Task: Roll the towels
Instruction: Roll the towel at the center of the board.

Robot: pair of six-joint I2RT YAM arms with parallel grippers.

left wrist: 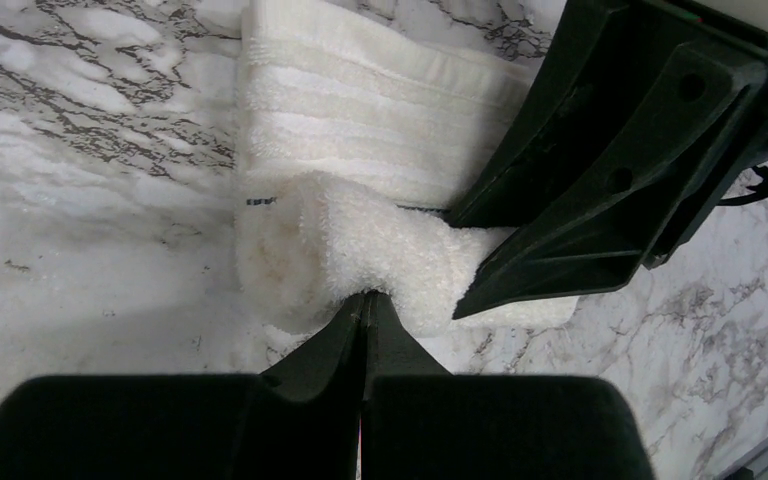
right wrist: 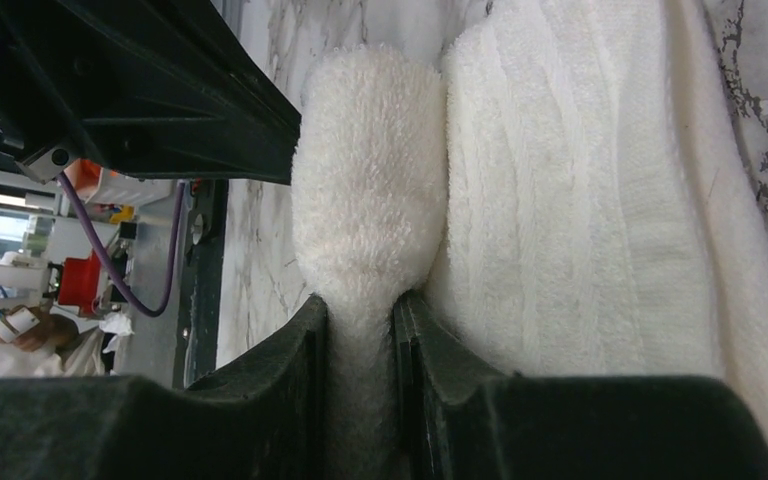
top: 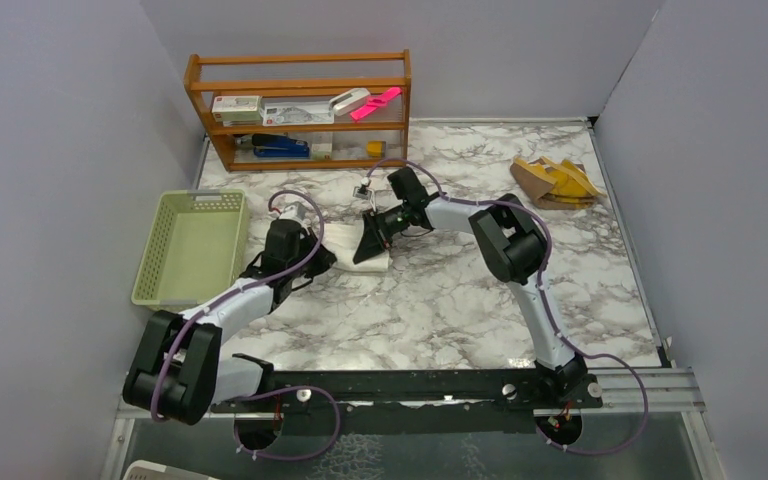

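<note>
A white towel (top: 352, 252) lies on the marble table, with its near edge rolled into a thick tube (left wrist: 360, 245) and the flat part (left wrist: 370, 110) beyond it. My left gripper (left wrist: 365, 298) is shut, and its tips press against the side of the roll with nothing showing between them. My right gripper (right wrist: 360, 310) is shut on one end of the roll, and white pile fills the gap between its fingers. In the top view the two grippers (top: 318, 258) (top: 370, 245) meet at the towel. A mustard-yellow and brown towel (top: 555, 180) lies crumpled at the back right.
A pale green basket (top: 192, 245) stands to the left of the left arm. At the back left is a wooden shelf (top: 300, 105) holding boxes, a stapler and a pink item. Grey walls enclose the table on three sides.
</note>
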